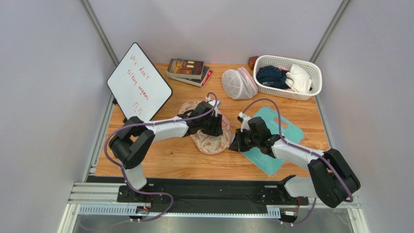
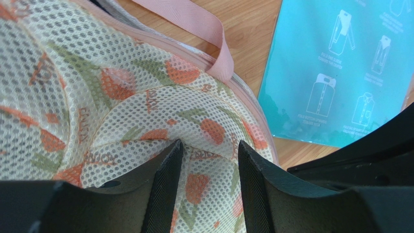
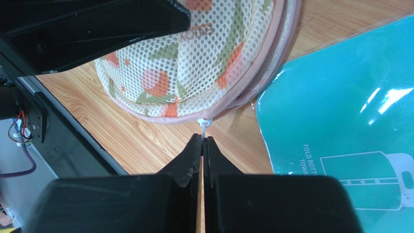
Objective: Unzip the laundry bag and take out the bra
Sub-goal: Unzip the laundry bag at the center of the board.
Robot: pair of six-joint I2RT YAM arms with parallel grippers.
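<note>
nearest the lens in the right wrist view, the right claw [image 3: 201, 141] has its two black tips pressed together. the white zipper pull [image 3: 204, 124] runs straight down into the seam between them, so it reads as pinched.

the wooden table [image 1: 170, 160] carries everything. right of centre in the top view a teal folding board [image 1: 291, 132] lies under the right forearm. just left of it, at the middle of the frame between the two claws, sits the laundry bag [image 1: 212, 141]. the bra does not show; i take it to be inside.

the left claw [image 2: 208, 145] reaches over the bag from the left and sits on top of it. its jaws are about half apart around a hump of mesh, and creases run into the pads, which looks like a hold rather than a hover.

the bag lies directly ahead of the right claw, above it in the wrist frame. the zip line curves from the pull toward the upper right along the pink rim. the pull would likely have to follow that curve, not a straight drag, while the left arm pins the bag. the right arm is low, stretched leftward across the board.
</note>
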